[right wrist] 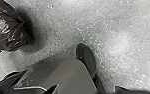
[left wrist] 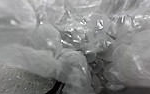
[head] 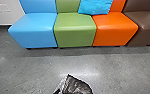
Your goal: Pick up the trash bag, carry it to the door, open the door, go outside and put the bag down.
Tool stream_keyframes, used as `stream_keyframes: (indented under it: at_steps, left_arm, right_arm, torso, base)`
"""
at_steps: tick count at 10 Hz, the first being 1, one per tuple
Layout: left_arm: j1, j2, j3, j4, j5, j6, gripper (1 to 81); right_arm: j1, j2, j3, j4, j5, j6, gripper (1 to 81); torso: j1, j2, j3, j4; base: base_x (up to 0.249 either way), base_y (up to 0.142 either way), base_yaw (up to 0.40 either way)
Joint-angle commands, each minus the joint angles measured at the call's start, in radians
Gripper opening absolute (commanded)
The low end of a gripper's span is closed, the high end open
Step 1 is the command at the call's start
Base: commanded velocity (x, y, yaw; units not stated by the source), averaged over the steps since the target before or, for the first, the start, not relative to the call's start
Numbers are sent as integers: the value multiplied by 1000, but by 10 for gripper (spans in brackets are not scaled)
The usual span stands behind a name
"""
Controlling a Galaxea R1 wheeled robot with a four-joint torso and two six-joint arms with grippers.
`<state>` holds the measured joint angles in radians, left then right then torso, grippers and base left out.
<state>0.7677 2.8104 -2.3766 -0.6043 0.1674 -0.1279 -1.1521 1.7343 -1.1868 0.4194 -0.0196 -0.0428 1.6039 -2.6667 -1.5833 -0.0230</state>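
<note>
Left hand: nearer one, close against trash bag (head: 77, 86); grip cannot be told; right hand empty. Bag low before robot, well out from green seat's (head: 74, 28) front edge; contact with floor (head: 23, 72) unclear.

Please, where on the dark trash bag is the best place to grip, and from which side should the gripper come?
I would pinch the dark trash bag at its gathered spot, probably coming down from above. Folds run together there, so fingers could close on bunched plastic; the rounded, shiny body looks harder to hold.
</note>
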Motion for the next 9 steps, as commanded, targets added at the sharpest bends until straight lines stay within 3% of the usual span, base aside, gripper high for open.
stream_keyframes:
  at_steps: [1, 3, 4, 9]
  left_arm:
    - [-75, -8, 5, 7, 60, 5, 811]
    - [-72, -6, 5, 23, 60, 5, 811]
    - [-70, -6, 5, 29, 60, 5, 10]
    - [-61, 3, -3, 35, 58, 4, 10]
  right_arm:
    - [38, -72, 18, 18, -79, 1, 811]
    - [38, -68, 12, 18, -79, 1, 811]
    - [38, -66, 12, 18, -79, 1, 811]
    - [37, -63, 10, 16, -79, 1, 811]
  torso:
    - [0, 0, 0, 0]
    - [0, 0, 0, 0]
    - [0, 0, 0, 0]
    - [0, 0, 0, 0]
  base:
    - [0, 0, 0]
    - [0, 0, 0]
    - [0, 0, 0]
    - [0, 0, 0]
